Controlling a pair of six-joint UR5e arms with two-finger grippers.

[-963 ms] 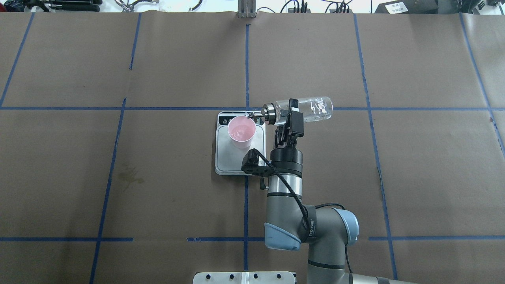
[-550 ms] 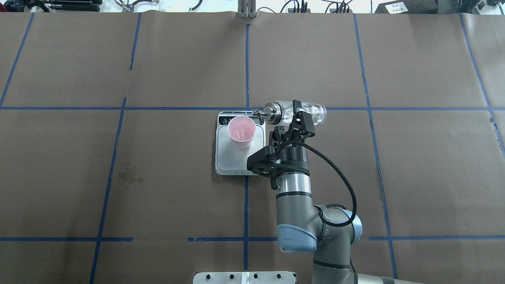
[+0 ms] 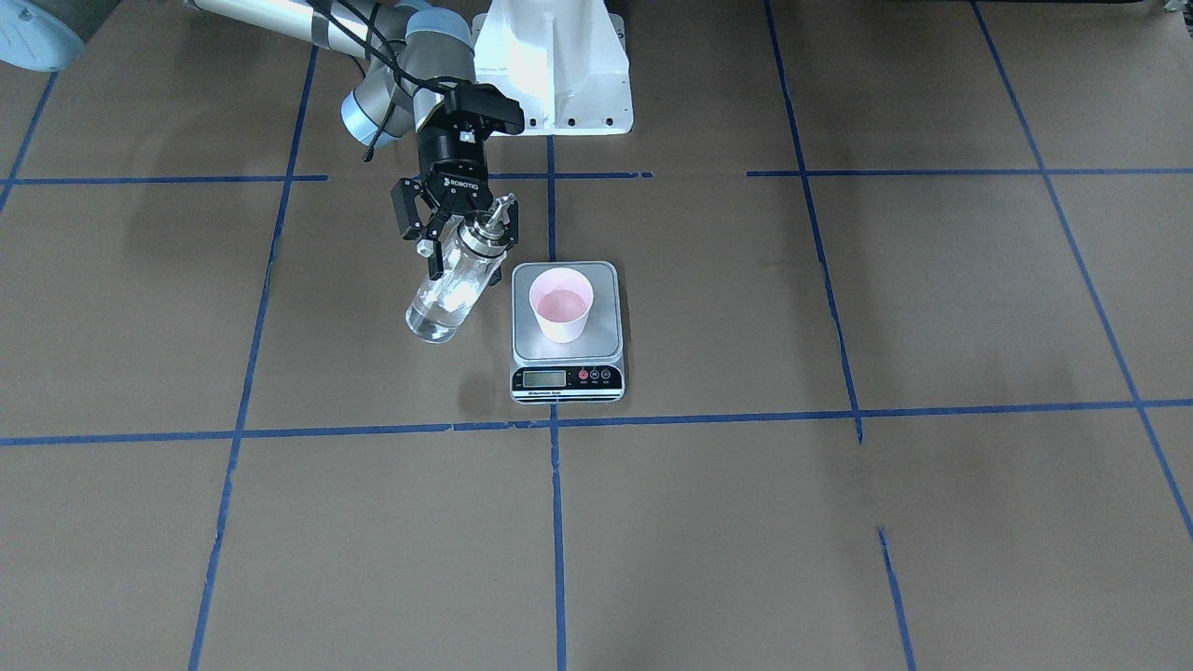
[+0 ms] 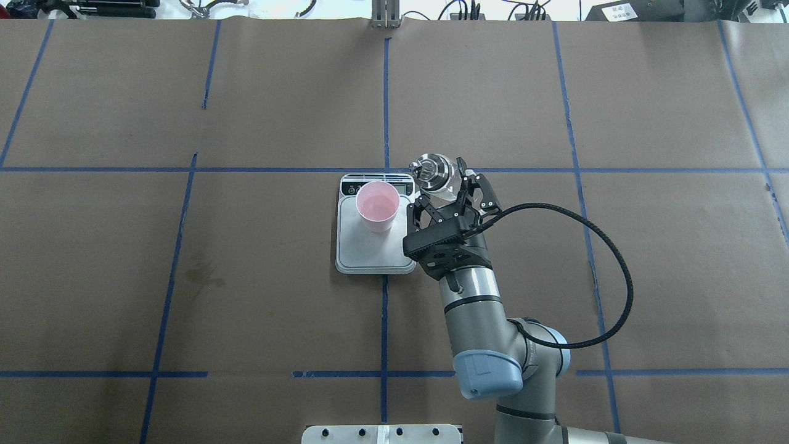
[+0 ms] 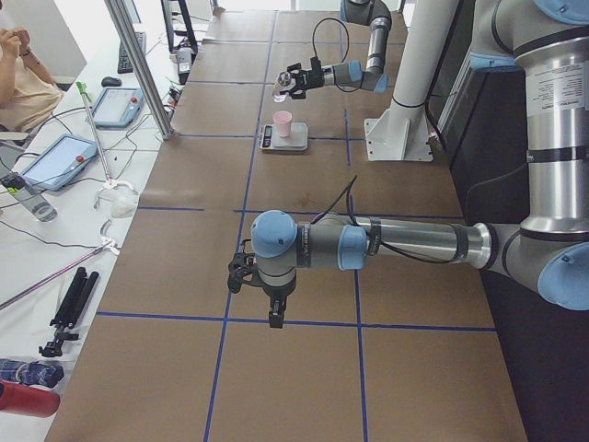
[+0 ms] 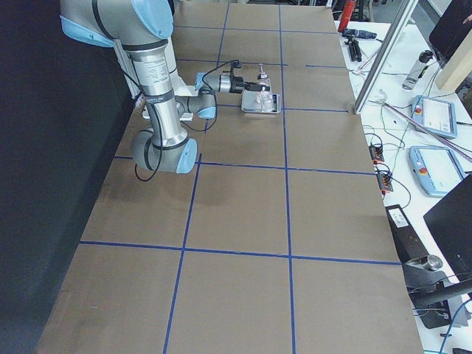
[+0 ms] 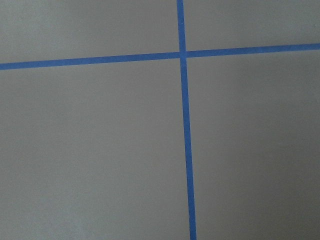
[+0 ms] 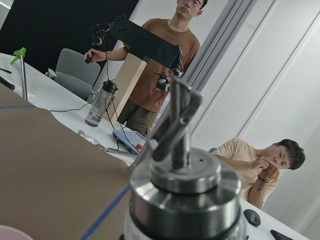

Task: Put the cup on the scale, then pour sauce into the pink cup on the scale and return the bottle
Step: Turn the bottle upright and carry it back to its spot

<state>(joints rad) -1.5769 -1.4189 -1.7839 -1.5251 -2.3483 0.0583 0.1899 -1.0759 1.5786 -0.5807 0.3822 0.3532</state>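
The pale pink cup (image 4: pixel 377 206) stands on the silver scale (image 4: pixel 370 250) and holds a little liquid; it also shows in the front view (image 3: pixel 560 306). My right gripper (image 4: pixel 449 186) is shut on the clear glass bottle (image 4: pixel 433 170) just below its metal pourer cap. The bottle (image 3: pixel 447 294) hangs in the air beside the scale (image 3: pixel 567 377), tilted, cap up and spout clear of the cup. The cap shows large in the right wrist view (image 8: pixel 185 185). My left gripper (image 5: pixel 245 274) shows only in the exterior left view, far from the scale; I cannot tell if it is open.
Brown paper with blue tape lines covers the table (image 4: pixel 185 277). The robot's white base (image 3: pixel 555 65) stands behind the scale. Operators and tablets are at a side table (image 5: pixel 55 157) beyond the far edge.
The right wrist has turned the bottle from lying level with its spout over the cup to nearly upright, and it has drawn back a little from the cup. The cup has not moved.
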